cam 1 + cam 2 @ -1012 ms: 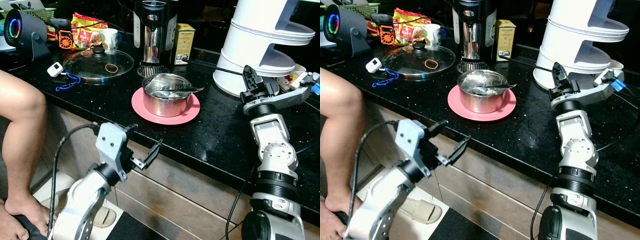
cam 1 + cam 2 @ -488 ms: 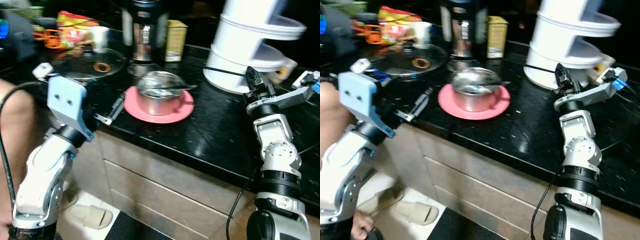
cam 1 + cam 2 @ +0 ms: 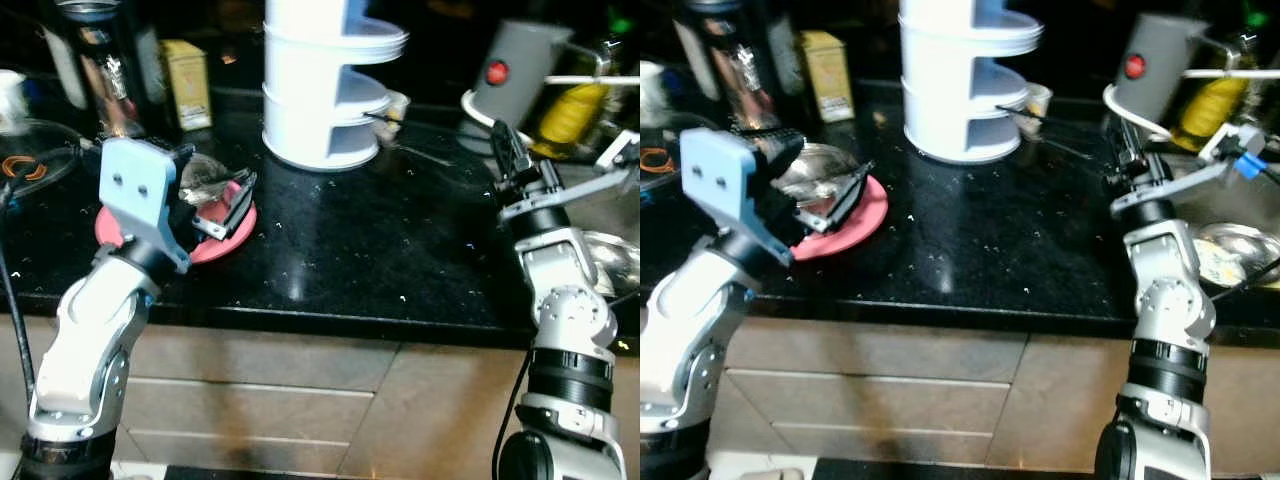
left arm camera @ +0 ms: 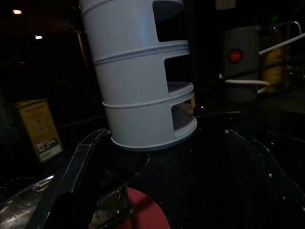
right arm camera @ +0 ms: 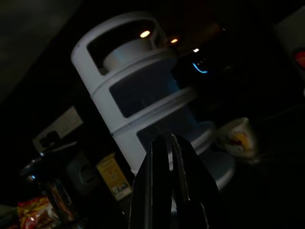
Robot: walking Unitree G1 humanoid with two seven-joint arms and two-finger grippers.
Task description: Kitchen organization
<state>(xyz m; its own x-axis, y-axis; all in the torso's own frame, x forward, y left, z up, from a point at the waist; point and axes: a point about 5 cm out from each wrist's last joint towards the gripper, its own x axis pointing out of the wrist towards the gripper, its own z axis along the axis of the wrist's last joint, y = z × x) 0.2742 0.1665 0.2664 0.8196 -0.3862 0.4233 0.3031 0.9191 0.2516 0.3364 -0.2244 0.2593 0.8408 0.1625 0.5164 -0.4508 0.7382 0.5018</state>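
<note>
A pink plate lies on the black counter with a steel bowl on it, partly hidden by my left arm. My left gripper hangs open well above the plate's height, nearer to me than the bowl. In the left wrist view its fingers stand wide apart with nothing between them, and the white tiered rack stands beyond. My right gripper is raised at the counter's right end, near a grey jug. Its fingers are pressed together and hold nothing.
The white tiered rack stands at the back middle with a small mug beside it. A coffee maker and yellow box are at the back left. A glass lid lies far left. A sink with a steel bowl is at the right.
The view has swung to the right along the counter. My left gripper has risen from in front of the counter edge to well above the pink plate's height. The right gripper stays shut.
</note>
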